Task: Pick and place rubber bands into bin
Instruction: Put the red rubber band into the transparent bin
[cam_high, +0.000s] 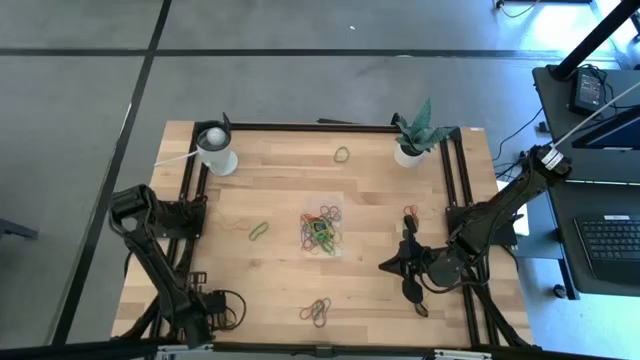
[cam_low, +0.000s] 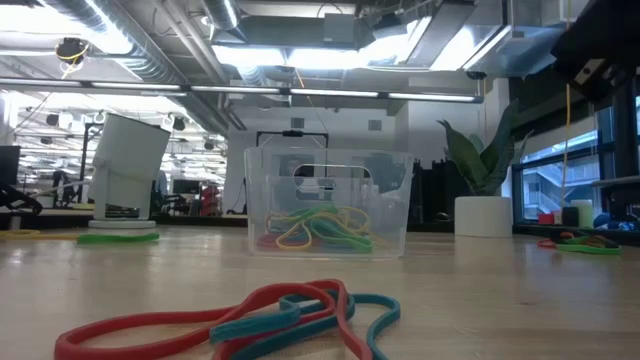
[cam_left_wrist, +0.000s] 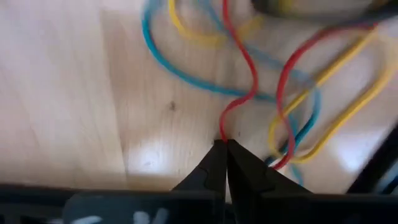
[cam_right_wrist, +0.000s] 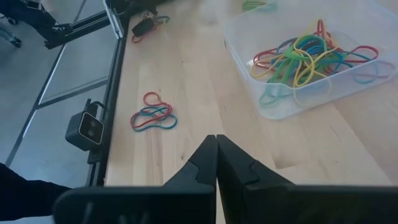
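Rubber bands (cam_high: 322, 232) fill the bin (cam_right_wrist: 249, 37); left gripper (cam_left_wrist: 222, 146) pinches a red band (cam_left_wrist: 239, 59) to lift; right gripper (cam_right_wrist: 216, 140) waits closed, empty.

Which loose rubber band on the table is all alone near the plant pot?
The green rubber band, lying by itself between the white cup and plant pot. The other loose ones lie nearer the front.

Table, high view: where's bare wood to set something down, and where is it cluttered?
Free: the wood between the white cup and the plant pot, apart from one green band; also the stretch left of the bin, past the bands there. Crowded: around the bin, the front-edge pile, and near the right gripper.
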